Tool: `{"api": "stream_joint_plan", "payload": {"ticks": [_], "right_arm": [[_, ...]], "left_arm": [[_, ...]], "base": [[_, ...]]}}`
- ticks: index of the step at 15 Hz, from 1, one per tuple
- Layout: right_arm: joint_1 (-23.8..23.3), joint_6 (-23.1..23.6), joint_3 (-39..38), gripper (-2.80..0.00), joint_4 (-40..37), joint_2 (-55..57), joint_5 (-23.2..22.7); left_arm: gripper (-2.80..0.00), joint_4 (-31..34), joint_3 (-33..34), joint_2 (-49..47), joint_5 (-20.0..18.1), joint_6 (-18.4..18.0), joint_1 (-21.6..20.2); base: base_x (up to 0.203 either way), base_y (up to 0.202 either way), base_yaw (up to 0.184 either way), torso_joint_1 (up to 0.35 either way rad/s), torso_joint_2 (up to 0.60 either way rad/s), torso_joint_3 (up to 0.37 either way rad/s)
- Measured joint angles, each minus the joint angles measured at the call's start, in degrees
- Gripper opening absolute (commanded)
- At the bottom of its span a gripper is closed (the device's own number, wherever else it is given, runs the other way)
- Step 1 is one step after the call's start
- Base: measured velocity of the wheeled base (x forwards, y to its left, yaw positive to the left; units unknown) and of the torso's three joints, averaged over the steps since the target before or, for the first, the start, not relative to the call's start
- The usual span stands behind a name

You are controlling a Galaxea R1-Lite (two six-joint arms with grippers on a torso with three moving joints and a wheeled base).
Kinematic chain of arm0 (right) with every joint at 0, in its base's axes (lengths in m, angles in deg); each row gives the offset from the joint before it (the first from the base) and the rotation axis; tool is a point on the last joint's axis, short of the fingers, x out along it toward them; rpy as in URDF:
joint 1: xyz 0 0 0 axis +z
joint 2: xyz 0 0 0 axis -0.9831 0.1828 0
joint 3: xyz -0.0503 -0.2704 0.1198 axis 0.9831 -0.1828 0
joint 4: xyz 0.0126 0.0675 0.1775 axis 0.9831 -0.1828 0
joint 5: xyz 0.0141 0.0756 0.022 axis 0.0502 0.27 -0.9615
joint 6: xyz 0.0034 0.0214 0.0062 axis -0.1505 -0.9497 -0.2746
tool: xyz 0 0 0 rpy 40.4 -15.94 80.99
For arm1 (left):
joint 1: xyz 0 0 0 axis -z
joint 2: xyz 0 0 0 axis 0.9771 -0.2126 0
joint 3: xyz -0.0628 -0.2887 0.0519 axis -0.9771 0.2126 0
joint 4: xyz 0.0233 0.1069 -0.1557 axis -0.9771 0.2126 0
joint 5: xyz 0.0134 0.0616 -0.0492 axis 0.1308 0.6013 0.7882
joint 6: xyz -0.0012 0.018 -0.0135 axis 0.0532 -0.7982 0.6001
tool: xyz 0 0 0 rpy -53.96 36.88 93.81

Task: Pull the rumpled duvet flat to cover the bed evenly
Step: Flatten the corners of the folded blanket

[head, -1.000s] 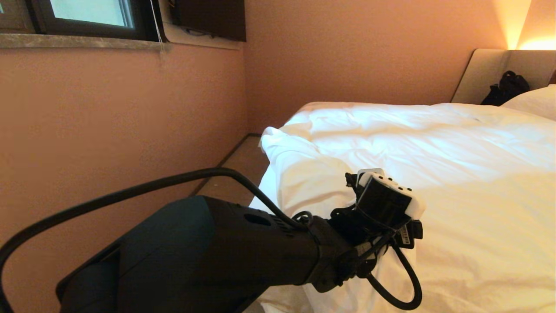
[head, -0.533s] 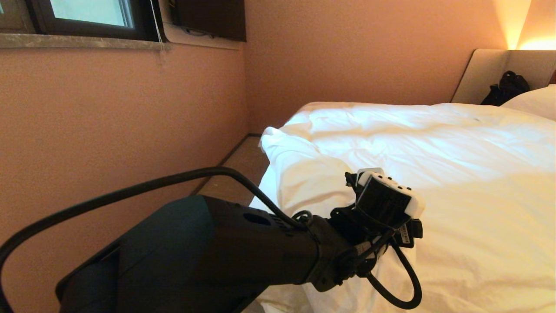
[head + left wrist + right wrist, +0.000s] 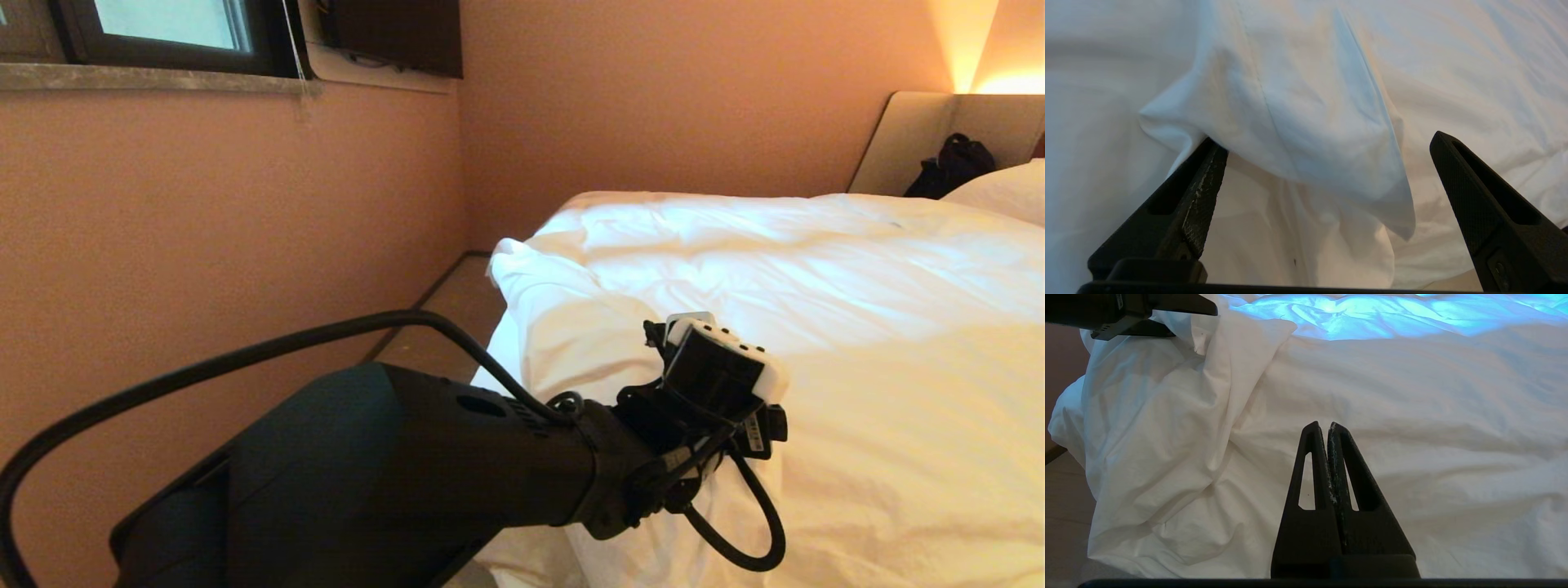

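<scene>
- The bed (image 3: pixel 922 131) ran from its corner near the wall to the headboard; it was my landmark.
- The duvet (image 3: pixel 816 269) lay over most of the bed, but bunched in a fold at that near corner, so the cover was uneven there.
- My left gripper (image 3: pixel 1327 143) hung at the same corner, fingers spread wide on either side of the drooping fold, one finger tucked under it and nothing clamped. I judged it was set there to pinch the fold and pull the corner out.
- My right gripper (image 3: pixel 1328 426) sat parked by the bed's near side, fingers pressed together, empty.
</scene>
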Motion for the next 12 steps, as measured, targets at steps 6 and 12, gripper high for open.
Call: {"api": "stream_joint_plan", "payload": {"ticks": [6, 12], "right_arm": [[0.00, -0.02, 0.00, -2.80, 0.02, 0.00, -0.02], [0.00, 0.00, 0.00, -2.80, 0.02, 0.00, -0.01]], "left_arm": [[0.00, 0.10, -1.13, -1.32, -0.11, -0.04, -0.86], [0.00, 0.60, -2.93, -3.15, -0.23, -0.06, -2.40]], "base": [[0.000, 0.000, 0.000, 0.000, 0.00, 0.000], [0.000, 0.000, 0.000, 0.000, 0.00, 0.000]]}}
